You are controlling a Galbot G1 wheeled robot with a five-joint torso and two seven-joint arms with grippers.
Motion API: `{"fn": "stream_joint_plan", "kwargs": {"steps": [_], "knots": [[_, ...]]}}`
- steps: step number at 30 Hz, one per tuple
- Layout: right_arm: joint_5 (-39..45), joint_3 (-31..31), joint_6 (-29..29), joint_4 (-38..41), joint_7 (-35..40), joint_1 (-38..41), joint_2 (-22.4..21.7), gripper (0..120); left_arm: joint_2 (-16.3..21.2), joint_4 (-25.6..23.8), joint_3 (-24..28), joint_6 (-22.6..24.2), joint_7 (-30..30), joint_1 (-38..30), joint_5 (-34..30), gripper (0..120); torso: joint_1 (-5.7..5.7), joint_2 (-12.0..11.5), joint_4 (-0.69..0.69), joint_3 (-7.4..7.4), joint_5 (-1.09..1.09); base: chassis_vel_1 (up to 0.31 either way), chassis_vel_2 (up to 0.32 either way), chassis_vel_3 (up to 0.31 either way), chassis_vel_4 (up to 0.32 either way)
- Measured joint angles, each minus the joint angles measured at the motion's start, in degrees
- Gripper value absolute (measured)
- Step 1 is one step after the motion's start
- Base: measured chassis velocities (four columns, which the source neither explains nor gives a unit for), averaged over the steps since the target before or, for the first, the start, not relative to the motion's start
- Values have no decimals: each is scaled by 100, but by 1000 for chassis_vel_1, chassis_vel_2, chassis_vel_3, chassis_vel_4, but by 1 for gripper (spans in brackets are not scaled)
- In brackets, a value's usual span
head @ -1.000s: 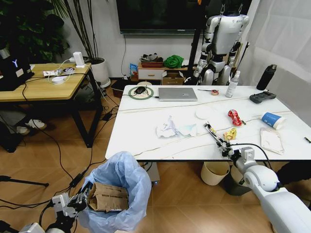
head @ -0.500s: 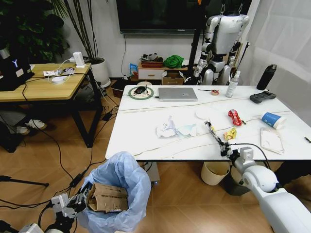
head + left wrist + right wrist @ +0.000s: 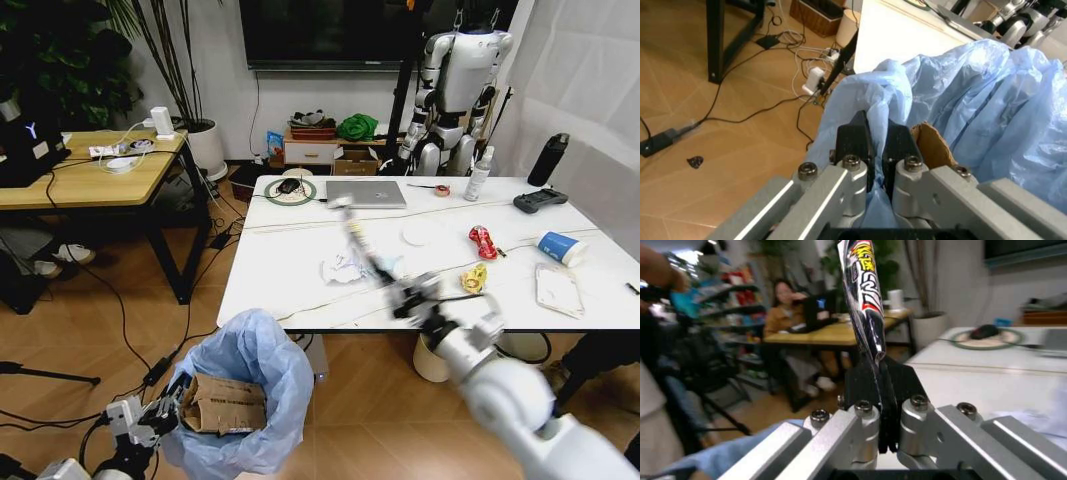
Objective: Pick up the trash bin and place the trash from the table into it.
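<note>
A white marble-look bench (image 3: 300, 270) fills the room's middle, with crumpled paper (image 3: 345, 268), a red wrapper (image 3: 483, 241), a yellow one (image 3: 474, 276) and a cup (image 3: 560, 247) lying on it. The bin (image 3: 245, 400) hangs below its near edge (cardboard inside), the left gripper (image 3: 875, 146) with fingers clamped on the bag rim, presumably to catch drops. The right gripper (image 3: 879, 390) pinches a black-silver wrapper (image 3: 863, 295), long axis straight out from the fingers, above the bench.

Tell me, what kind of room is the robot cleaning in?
Probably an office or robot lab: a humanoid robot stands by the back wall, a laptop lies on the table, and a wooden desk carries cables.
</note>
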Motion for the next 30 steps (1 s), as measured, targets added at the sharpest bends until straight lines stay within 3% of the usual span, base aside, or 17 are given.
{"fn": "stream_joint_plan", "kwargs": {"steps": [6, 13, 25, 30], "knots": [[-24, -1348, 504, -439, -163, 541, 199, 0, -95, -15, 41, 72, -65, -64, 93, 0, 2, 0, 1, 1, 0, 0, 0, 0, 0], [-438, -2302, 656, -657, -169, 557, 229, 0, -204, -62, 7, 126, -128, -125, 102, 0, 1, 0, -1, 1, -1, 0, 0, 0, 0], [-662, -2523, 613, -792, -13, 546, 301, 0, -328, -150, 44, 155, -133, -133, 126, 0, 2, 0, 0, 1, -1, 0, 0, 0, 0], [-826, -2475, 597, -869, 6, 392, 388, 15, -354, -183, 115, 163, -126, -88, 125, 0, 1, 0, -1, 1, 0, 0, 0, 0, 0]]}}
